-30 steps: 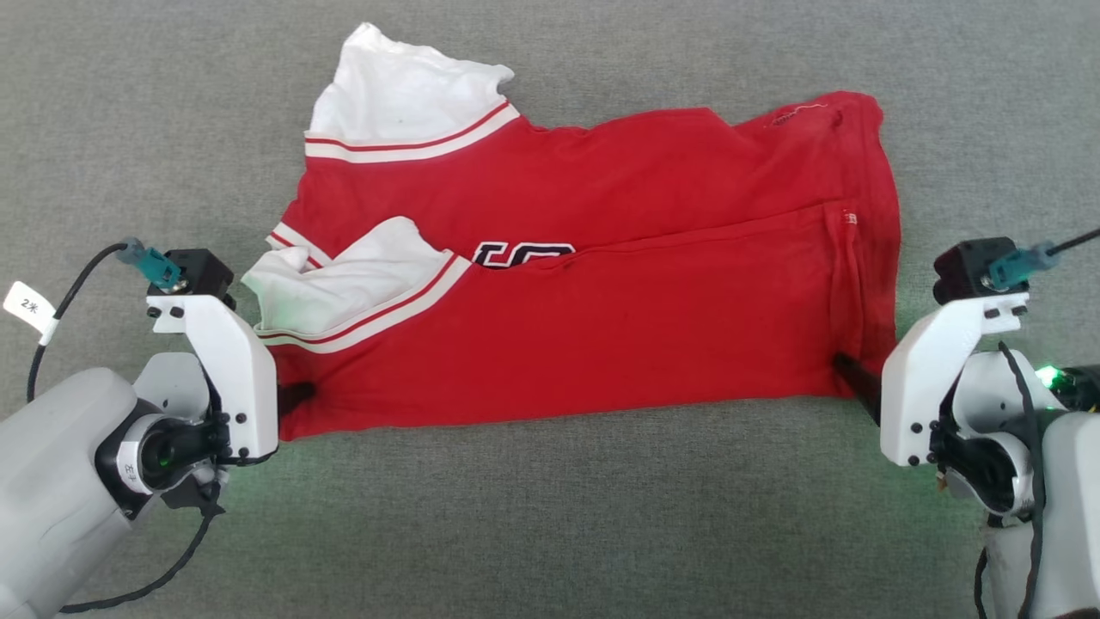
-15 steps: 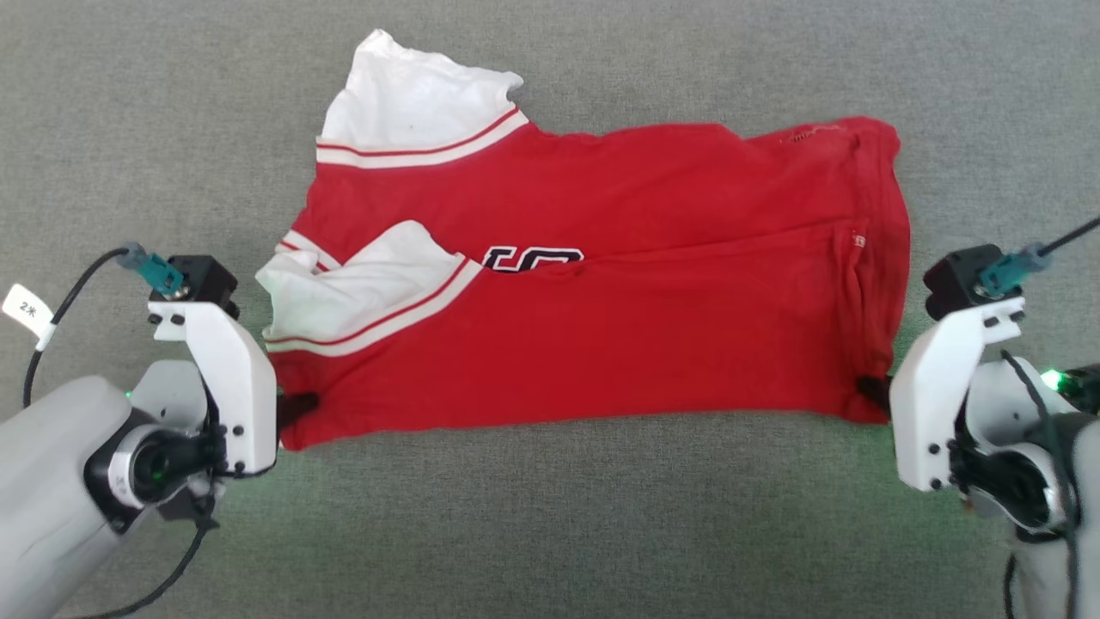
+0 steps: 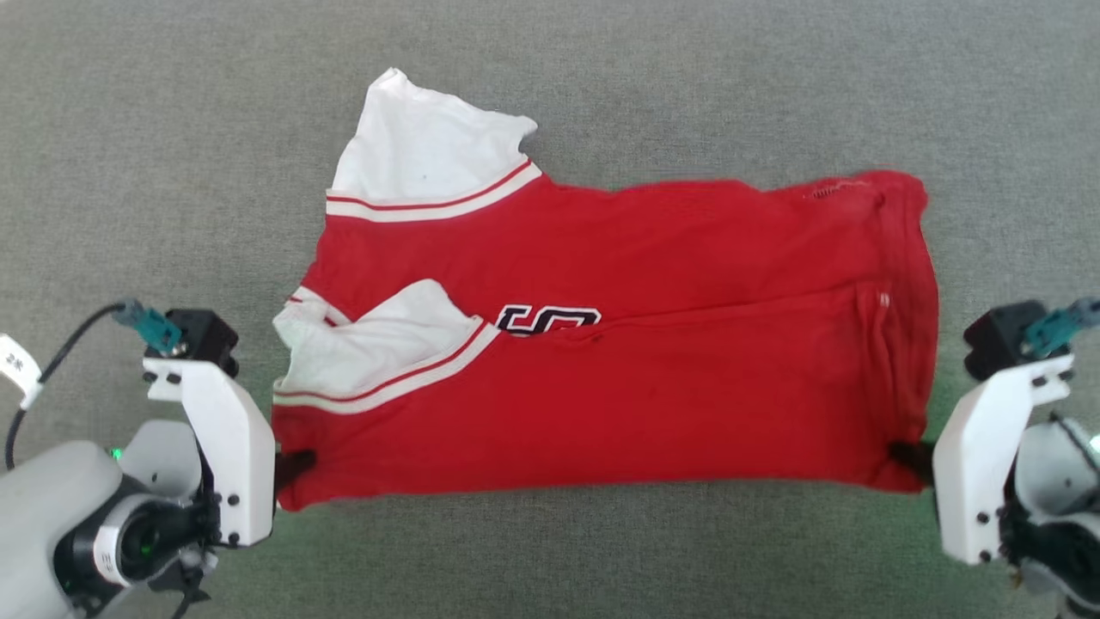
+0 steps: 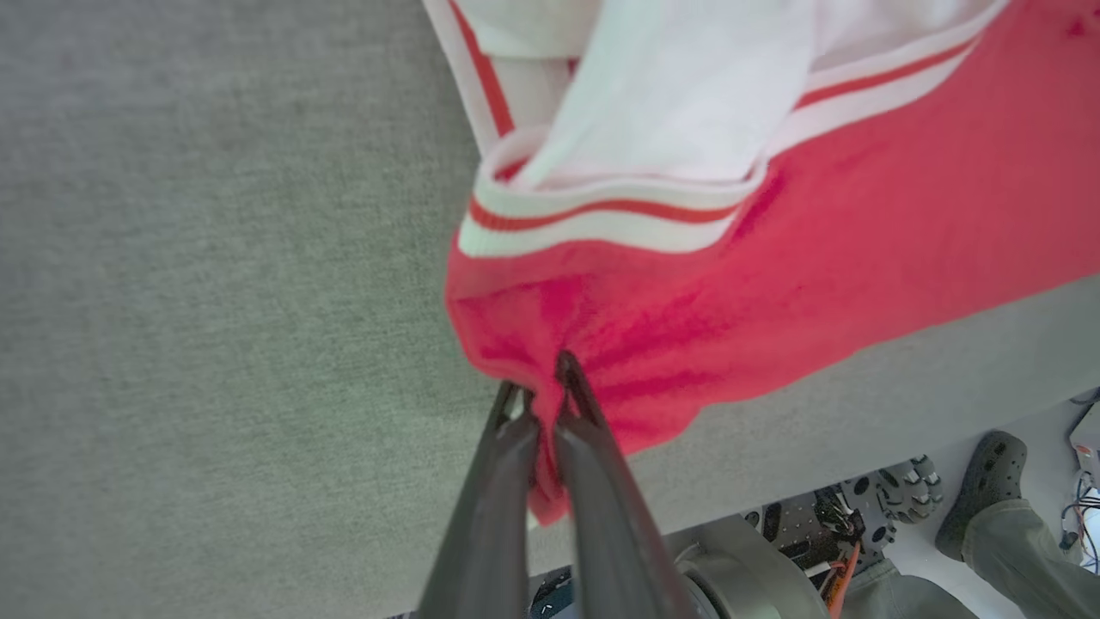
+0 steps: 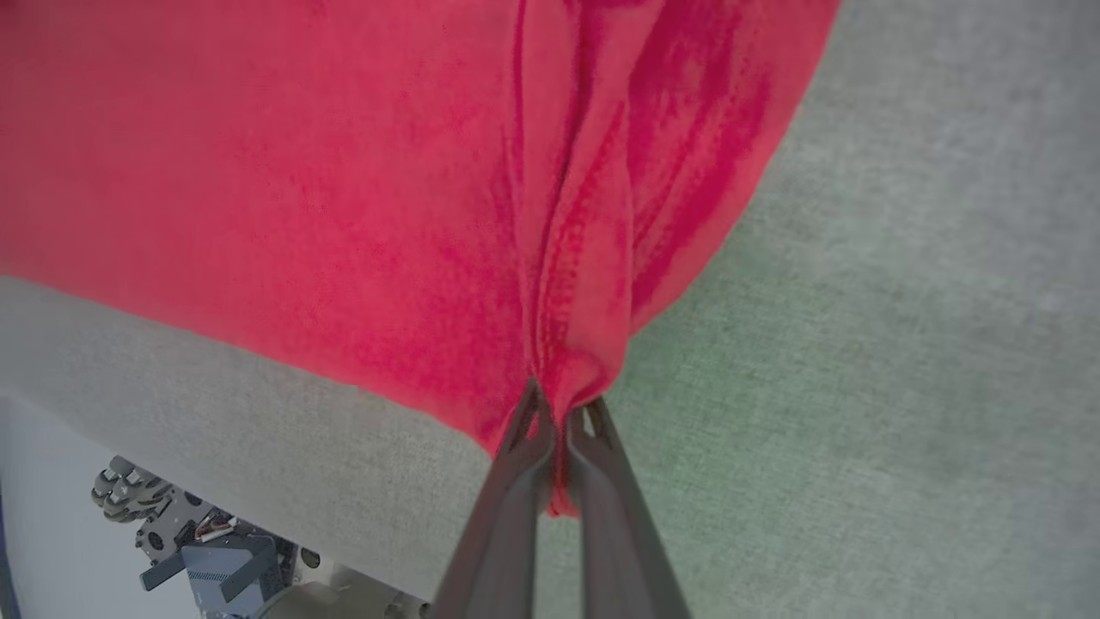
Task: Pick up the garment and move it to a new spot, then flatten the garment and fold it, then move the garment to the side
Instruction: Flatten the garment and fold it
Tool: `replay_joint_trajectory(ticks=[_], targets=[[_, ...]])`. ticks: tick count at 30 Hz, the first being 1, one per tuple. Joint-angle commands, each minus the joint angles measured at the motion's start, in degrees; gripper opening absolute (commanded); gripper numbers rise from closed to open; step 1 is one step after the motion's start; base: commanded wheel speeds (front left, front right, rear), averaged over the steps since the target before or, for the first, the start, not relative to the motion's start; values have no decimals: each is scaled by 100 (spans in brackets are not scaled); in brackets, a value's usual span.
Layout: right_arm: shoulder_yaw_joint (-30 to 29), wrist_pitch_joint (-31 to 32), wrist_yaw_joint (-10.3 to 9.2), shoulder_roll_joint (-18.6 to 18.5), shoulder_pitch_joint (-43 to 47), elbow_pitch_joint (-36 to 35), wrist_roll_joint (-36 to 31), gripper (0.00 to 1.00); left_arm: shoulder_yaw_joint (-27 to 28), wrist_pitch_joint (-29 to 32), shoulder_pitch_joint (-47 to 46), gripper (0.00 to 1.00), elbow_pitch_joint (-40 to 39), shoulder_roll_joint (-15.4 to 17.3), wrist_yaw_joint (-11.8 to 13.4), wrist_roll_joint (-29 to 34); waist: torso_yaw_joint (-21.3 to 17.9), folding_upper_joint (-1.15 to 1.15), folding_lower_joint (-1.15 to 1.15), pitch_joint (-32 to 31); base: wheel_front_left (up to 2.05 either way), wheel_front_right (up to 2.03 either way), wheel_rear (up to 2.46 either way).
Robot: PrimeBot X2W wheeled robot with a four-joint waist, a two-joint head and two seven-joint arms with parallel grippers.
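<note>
The garment (image 3: 644,344) lies spread sideways on the grey surface: a red jersey with white sleeves, striped trim and part of its black lettering showing. One white sleeve (image 3: 430,146) points to the far side; the other (image 3: 378,352) is folded over the red body. My left gripper (image 3: 296,464) is shut on the garment's near left corner (image 4: 550,378). My right gripper (image 3: 911,456) is shut on the near right corner (image 5: 559,404). The near edge is pulled straight between them.
The grey felt-like table (image 3: 550,559) surrounds the garment on all sides. Beyond its near edge, the left wrist view shows the robot's wheeled base (image 4: 859,524) and a person's foot (image 4: 980,490) on the floor.
The garment and both grippers sit lower in the head view than a second ago. The cloth has been drawn toward the near side, its near edge kept taut.
</note>
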Motion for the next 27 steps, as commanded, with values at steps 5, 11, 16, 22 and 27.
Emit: replay_joint_trajectory(ticks=[5, 11, 16, 22, 27], targets=[[81, -388, -5, 211, 181, 226, -77, 40, -45, -261, 188, 100, 229, -125, -38, 128, -44, 0, 0, 51, 0, 0, 0], [-14, -877, -5, 327, 268, 523, -91, 100, 25, -333, 39, 100, 234, -91, -106, 208, -77, 0, 0, 17, 0, 0, 0], [-381, -1312, -4, 544, 318, 241, -186, 100, 126, -280, -200, 100, -163, 150, 19, 359, -111, 0, 0, -60, 0, 0, 0], [-611, -1978, -4, 814, 225, -207, -316, 100, 240, -62, -657, 100, -490, 434, 89, 650, -268, 0, 0, -76, 0, 0, 0], [-588, -2999, -4, 987, -39, -485, -576, 100, 423, 122, -1181, 100, -178, 452, -112, 832, -570, 0, 0, -4, 0, 0, 0]])
